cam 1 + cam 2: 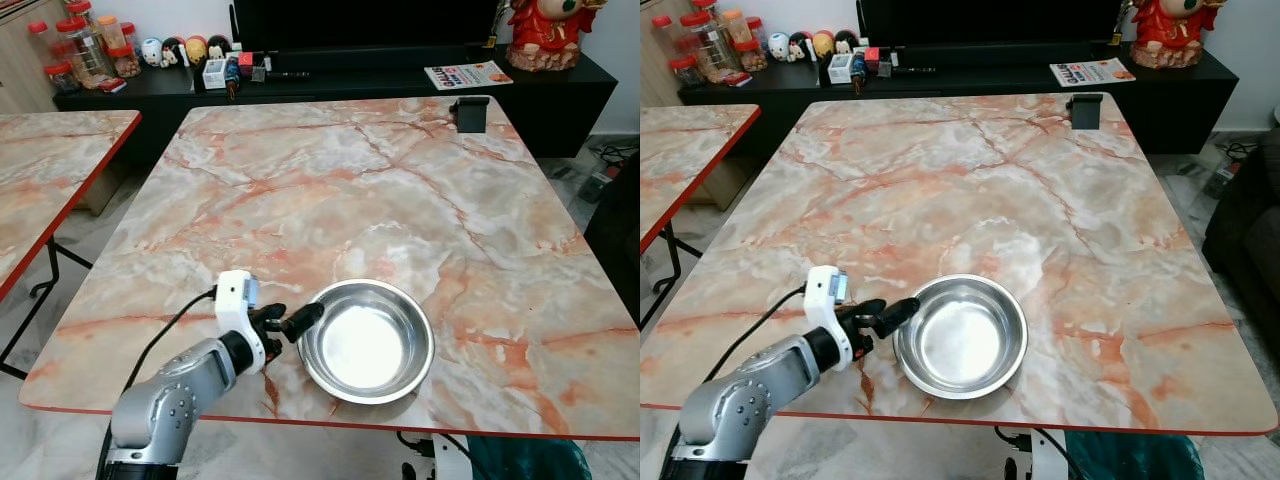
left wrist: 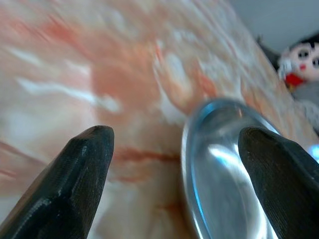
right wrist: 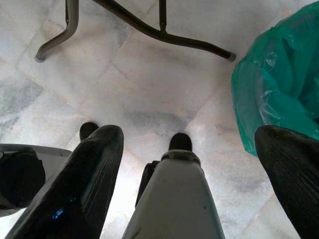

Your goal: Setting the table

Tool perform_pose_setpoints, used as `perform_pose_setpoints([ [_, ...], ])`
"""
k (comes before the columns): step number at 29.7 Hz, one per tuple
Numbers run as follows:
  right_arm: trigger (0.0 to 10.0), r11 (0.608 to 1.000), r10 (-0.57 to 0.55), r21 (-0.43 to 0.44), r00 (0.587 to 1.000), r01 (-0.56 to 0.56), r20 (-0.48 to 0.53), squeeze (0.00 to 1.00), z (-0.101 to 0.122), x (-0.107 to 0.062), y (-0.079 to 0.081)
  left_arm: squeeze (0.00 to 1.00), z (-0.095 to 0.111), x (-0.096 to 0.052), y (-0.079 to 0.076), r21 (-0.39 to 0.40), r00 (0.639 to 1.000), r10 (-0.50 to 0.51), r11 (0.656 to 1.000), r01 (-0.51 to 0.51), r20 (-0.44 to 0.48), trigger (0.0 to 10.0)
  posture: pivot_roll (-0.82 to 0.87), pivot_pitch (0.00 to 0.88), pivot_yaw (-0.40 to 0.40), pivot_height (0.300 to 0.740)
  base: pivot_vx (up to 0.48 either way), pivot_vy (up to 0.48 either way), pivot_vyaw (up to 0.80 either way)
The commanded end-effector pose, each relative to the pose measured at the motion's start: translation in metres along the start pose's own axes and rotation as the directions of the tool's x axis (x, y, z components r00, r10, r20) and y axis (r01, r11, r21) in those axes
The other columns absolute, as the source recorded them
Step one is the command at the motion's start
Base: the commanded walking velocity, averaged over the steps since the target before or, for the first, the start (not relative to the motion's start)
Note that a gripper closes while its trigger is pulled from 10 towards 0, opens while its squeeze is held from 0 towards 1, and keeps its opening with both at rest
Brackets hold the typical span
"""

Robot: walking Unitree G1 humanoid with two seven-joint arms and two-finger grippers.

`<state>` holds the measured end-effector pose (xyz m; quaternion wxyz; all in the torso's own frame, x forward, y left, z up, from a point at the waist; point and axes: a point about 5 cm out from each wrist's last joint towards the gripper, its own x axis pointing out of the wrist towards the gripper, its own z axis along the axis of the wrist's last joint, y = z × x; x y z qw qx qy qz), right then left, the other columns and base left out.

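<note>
A shiny steel bowl [image 1: 368, 342] sits empty on the marble table [image 1: 330, 180], close to its front edge. My left gripper [image 1: 300, 322] reaches in from the front left and is open at the bowl's left rim. In the left wrist view the bowl [image 2: 224, 169] has its rim between the two spread fingers [image 2: 84, 164], one outside the bowl and one over its inside, with no clear contact. My right gripper [image 3: 192, 132] hangs open below the table over the tiled floor, holding nothing.
A small black object [image 1: 470, 113] stands at the table's far right corner. A second marble table [image 1: 50, 170] is to the left. Behind is a black console with jars [image 1: 85, 45], a magazine [image 1: 468, 75] and a red figurine [image 1: 545, 30]. A green bag [image 3: 279, 79] lies by the table legs [image 3: 164, 35].
</note>
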<state>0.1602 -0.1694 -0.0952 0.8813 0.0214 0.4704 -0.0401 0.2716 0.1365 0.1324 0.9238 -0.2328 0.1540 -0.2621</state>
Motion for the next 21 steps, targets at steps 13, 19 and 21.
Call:
perform_pose_setpoints([
  [13, 10.0, 1.000, 0.004, 0.003, 1.000, -0.004, -0.002, 0.00, 0.003, 0.001, 0.001, 0.00, 0.058, -0.048, 0.039, 0.025, 0.919, 0.135, 0.988, -0.155, 0.370, 10.0, 0.11, 0.060, 0.053, 0.740, 0.000, 0.000, 0.00],
  [19, 10.0, 1.000, 0.005, -0.008, 1.000, -0.005, -0.005, 0.00, 0.002, 0.001, -0.001, 0.00, 0.073, -0.092, 0.099, -0.040, 0.723, 0.479, 0.845, -0.533, 0.498, 10.0, 0.10, 0.043, 0.051, 0.740, 0.000, 0.000, 0.00],
  [21, 10.0, 1.000, 0.006, -0.013, 1.000, -0.006, -0.006, 0.00, 0.001, 0.000, -0.002, 0.00, 0.078, -0.106, 0.110, -0.063, 0.649, 0.544, 0.790, -0.610, 0.533, 10.0, 0.10, 0.036, 0.049, 0.740, 0.000, 0.000, 0.00],
])
